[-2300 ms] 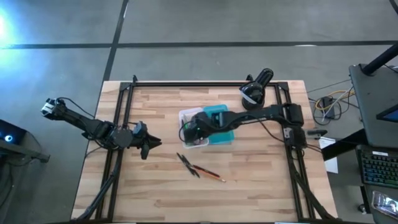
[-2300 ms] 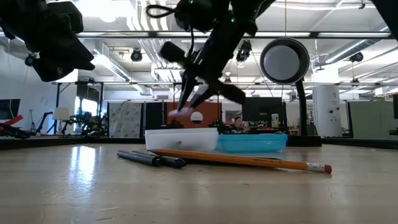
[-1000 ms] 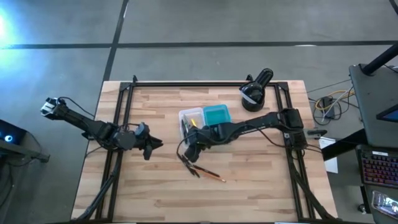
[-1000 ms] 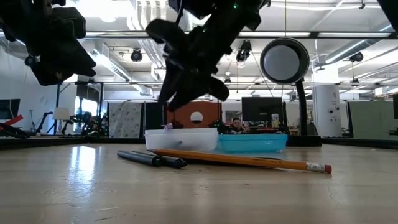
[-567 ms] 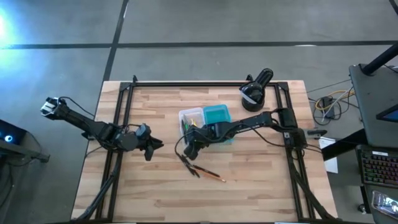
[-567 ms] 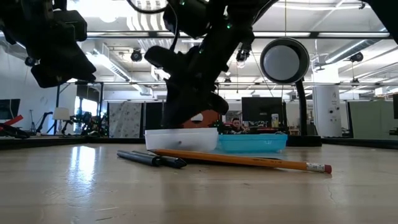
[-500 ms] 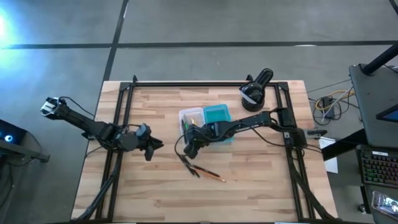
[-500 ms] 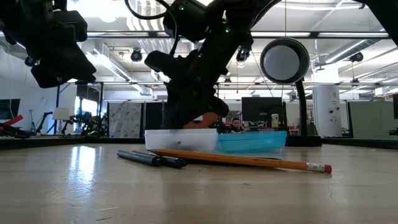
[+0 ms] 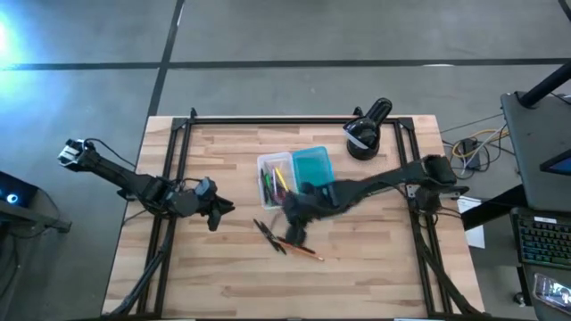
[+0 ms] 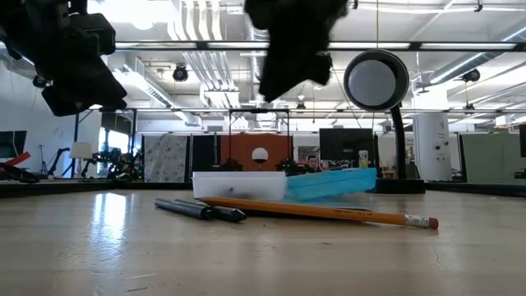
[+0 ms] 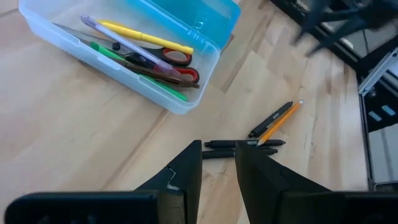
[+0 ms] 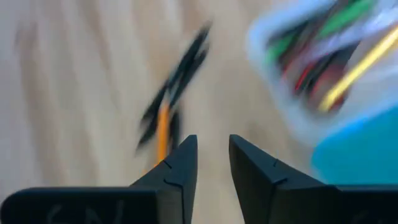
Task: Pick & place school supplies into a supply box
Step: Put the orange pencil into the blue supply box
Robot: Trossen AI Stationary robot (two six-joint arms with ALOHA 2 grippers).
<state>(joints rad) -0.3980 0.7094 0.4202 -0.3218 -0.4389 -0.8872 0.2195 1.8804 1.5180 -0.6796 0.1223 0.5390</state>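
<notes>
Two dark, slender, jointed arms are being shown above the table (image 9: 223, 276), each built of near-black segments joined at bulkier rounded housings. A black cable is being carried in a loop along the left arm (image 9: 134, 183), and a pale, whitish fitting is being seen at its outer end, off the table's edge. A boxy dark housing is being shown on the right arm (image 9: 375, 185) near the table's frame. The left gripper (image 11: 217, 163) and the right gripper (image 12: 211, 160) are each being presented as two matte black, wedge-shaped fingers rising from a flat black base.
</notes>
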